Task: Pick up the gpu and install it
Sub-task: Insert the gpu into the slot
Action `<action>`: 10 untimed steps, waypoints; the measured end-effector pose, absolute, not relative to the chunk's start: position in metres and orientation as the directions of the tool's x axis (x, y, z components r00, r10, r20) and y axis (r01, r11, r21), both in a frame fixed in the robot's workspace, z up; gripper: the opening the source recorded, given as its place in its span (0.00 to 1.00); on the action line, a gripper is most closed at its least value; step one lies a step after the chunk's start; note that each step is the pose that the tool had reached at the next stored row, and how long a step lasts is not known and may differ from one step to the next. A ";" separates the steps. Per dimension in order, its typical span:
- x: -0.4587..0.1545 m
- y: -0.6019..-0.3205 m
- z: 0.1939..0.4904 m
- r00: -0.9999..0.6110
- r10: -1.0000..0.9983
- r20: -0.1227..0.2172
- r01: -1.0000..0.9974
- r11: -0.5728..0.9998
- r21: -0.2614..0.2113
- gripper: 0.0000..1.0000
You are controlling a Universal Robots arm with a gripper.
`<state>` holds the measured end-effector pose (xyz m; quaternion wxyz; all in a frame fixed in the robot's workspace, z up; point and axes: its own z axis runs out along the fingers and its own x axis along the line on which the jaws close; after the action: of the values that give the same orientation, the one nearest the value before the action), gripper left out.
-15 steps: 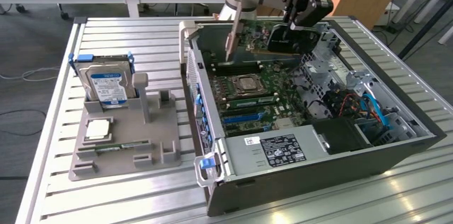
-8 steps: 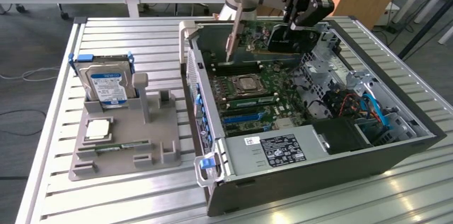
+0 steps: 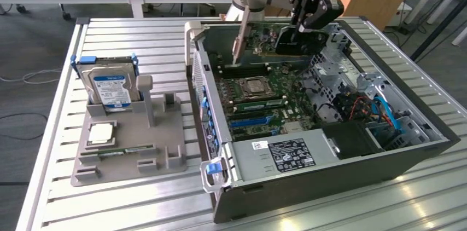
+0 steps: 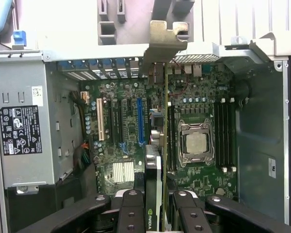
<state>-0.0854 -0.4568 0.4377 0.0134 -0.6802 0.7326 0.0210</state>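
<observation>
The gpu (image 3: 272, 40), a thin card with a green board and a dark cooler, hangs on edge over the far end of the open computer case (image 3: 219, 149), its metal bracket (image 3: 239, 45) toward the case's rear wall. My gripper (image 3: 312, 20) is shut on its dark end from above. In the wrist view the gpu (image 4: 157, 170) runs edge-on away from my gripper (image 4: 154, 206), with black fingers (image 4: 131, 208) on both sides and its bracket (image 4: 165, 43) at the far end. It hovers above the motherboard (image 4: 126, 126), beside the blue slot (image 4: 140, 121) and the CPU socket (image 4: 196, 143).
A grey holder (image 3: 131, 143) at the exterior view's left carries a silver hard drive (image 3: 109, 86), a CPU (image 3: 100, 132) and a RAM stick (image 3: 120, 151). The case holds a power supply (image 3: 288, 154), cables and a drive cage (image 3: 386, 116). A desk stands behind the table.
</observation>
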 end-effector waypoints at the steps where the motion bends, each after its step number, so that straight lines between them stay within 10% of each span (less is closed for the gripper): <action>1: -0.085 -0.457 0.436 -0.074 -0.996 -0.051 -0.997 0.073 0.013 0.27; 10: -0.085 -0.457 0.428 -0.073 -0.996 -0.055 -0.997 0.072 0.013 0.27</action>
<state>-0.0854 -0.4568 0.4282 0.0158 -0.6806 0.7321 0.0237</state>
